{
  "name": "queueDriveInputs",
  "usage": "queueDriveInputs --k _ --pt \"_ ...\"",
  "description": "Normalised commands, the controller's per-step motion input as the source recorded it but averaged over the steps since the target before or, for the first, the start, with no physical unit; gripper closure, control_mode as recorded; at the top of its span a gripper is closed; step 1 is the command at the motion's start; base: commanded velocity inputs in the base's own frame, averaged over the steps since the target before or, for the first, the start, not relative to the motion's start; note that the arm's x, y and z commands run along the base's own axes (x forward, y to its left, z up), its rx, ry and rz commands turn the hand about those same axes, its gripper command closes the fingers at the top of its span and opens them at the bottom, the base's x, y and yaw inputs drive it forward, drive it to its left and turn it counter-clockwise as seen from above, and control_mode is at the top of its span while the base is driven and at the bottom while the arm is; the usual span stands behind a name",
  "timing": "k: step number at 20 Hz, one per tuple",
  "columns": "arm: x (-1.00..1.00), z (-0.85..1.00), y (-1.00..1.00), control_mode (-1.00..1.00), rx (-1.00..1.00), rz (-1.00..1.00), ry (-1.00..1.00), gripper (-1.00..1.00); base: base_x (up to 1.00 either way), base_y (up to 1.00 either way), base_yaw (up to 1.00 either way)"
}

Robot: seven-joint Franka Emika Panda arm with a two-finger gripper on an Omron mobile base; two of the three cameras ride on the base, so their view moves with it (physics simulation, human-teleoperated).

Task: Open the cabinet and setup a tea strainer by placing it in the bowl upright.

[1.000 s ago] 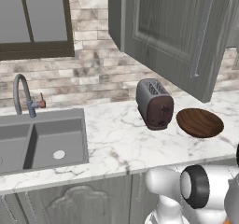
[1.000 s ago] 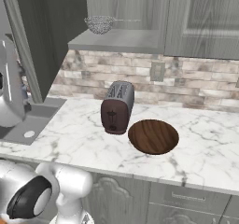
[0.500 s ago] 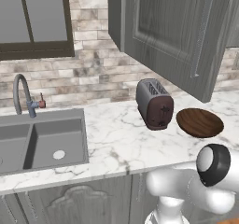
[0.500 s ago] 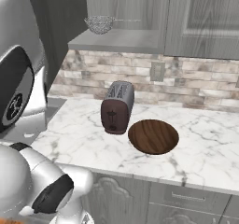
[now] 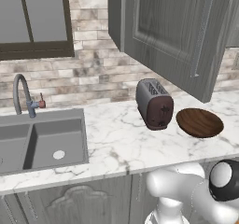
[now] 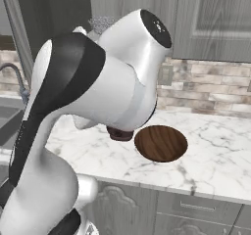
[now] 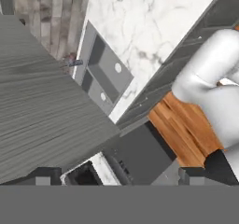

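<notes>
One cabinet (image 5: 179, 29) door hangs swung open over the marble counter (image 5: 116, 139). Inside the cabinet, the tea strainer (image 6: 100, 22) sits on the shelf, partly hidden behind the arm (image 6: 93, 97). The bowl (image 5: 200, 122) rests flat on the counter just beside the toaster (image 5: 154, 103), clear of it. The sink (image 5: 39, 141) lies well apart, by the faucet (image 5: 23, 96). The claw's jaws stand fully apart, gripping nothing.

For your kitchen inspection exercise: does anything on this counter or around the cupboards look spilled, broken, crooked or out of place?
Nothing looks spilled or broken. The cupboard door stands swung open over the counter. The toaster stands upright beside the empty wooden bowl, which lies flat. The tea strainer sits high up in the cupboard, not in the bowl.
</notes>
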Motion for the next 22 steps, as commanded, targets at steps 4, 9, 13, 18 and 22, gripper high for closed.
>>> queueDriveInputs --k 4,9,13,18,22 --pt "0.59 -0.21 0.0 -1.0 0.37 0.22 0.0 -1.0 0.0 0.0 0.0" --pt "0.53 0.0 0.0 -1.0 0.27 0.09 -0.03 -1.0 0.0 0.0 0.0" --pt "0.12 0.0 0.03 -1.0 0.21 0.07 -0.14 -1.0 0.0 0.0 0.0" --pt "0.0 0.28 0.38 -1.0 0.14 0.15 -0.1 -1.0 0.0 0.0 0.0" --pt "-0.01 0.3 0.6 -1.0 0.0 0.11 -0.06 -1.0 0.0 0.0 0.0"
